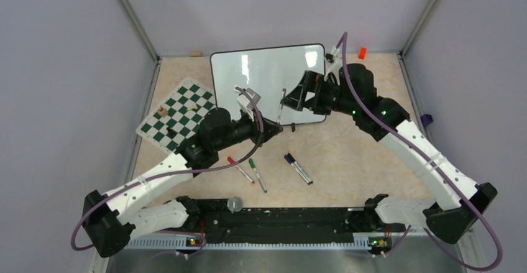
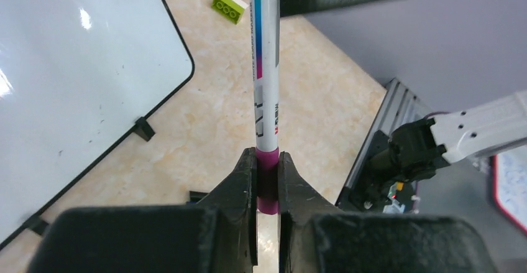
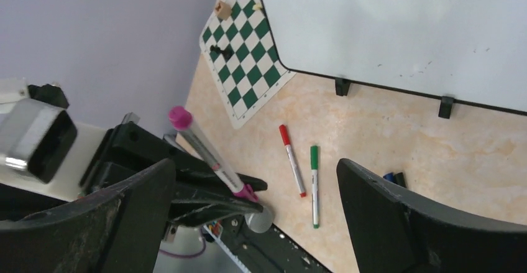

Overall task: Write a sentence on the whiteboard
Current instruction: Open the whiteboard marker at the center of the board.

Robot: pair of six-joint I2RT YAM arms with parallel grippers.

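Note:
The whiteboard (image 1: 267,80) lies at the back middle, blank apart from faint specks; no sentence shows on it. It also shows in the left wrist view (image 2: 74,68) and the right wrist view (image 3: 404,24). My left gripper (image 1: 273,129) is shut on the magenta end of a white marker (image 2: 266,80), which sticks up past the board's near edge. Its fingers (image 2: 245,180) clamp that end. My right gripper (image 1: 287,99) is open wide, its jaws either side of the marker's capped upper end (image 3: 181,119), not touching it.
A green-and-white chess mat (image 1: 177,114) with a few pieces lies left of the board. A red marker (image 1: 239,168), a green marker, a blue marker and a black marker (image 1: 298,168) lie near the front. A green brick (image 2: 229,5) and an orange piece (image 1: 362,53) lie at the back.

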